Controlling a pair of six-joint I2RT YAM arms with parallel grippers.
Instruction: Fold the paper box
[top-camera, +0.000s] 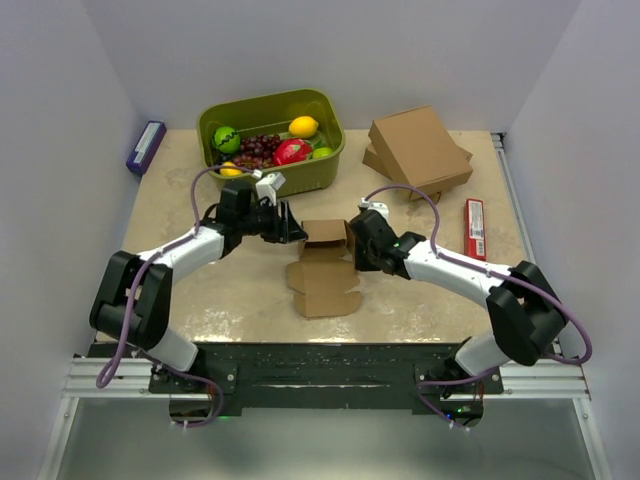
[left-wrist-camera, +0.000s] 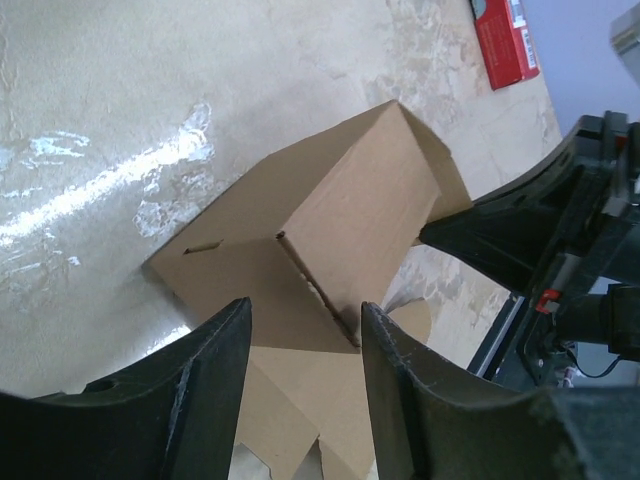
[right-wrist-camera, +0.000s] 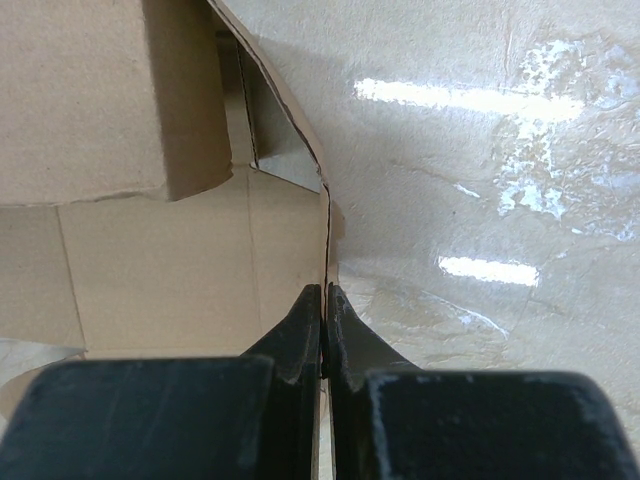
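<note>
Brown paper box (top-camera: 322, 266), partly folded, far end raised, flaps flat on table centre

Table (top-camera: 245, 300): beige, marbled stone-look top, glossy. Back wall (top-camera: 330, 50), left wall (top-camera: 50, 150) and right wall (top-camera: 590, 120): plain, pale lavender-white, closing the table in on three sides. Silver metal rail (top-camera: 512, 190) runs along the right edge of the top; a similar rail (top-camera: 110, 378) crosses the near edge. Floor (top-camera: 320, 445) below the near edge: grey, blurred. Light from overhead: white glare patches (left-wrist-camera: 110, 180) on the tabletop in left wrist view, brighter streaks (right-wrist-camera: 450, 95) in right wrist view
</note>
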